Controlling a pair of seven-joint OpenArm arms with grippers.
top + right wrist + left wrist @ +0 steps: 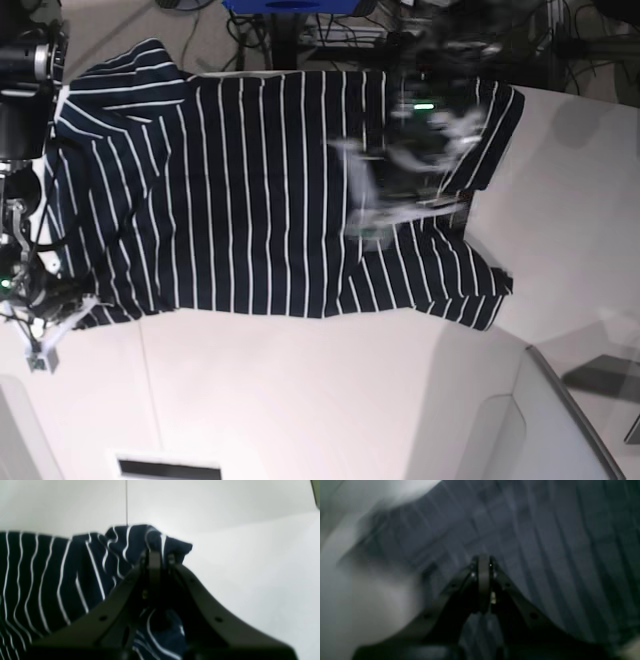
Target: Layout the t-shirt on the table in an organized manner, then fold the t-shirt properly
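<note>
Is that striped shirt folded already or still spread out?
Spread out: the shirt lies open across the table, both sleeves showing, no fold yet.

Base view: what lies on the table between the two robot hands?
The striped t-shirt, spread flat on the table. In the base view its cloth fills the whole stretch from the right hand to the blurred left hand.

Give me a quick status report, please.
Right gripper shut on t-shirt corner. Left gripper shut above shirt, blurred. Shirt spread on table.
</note>
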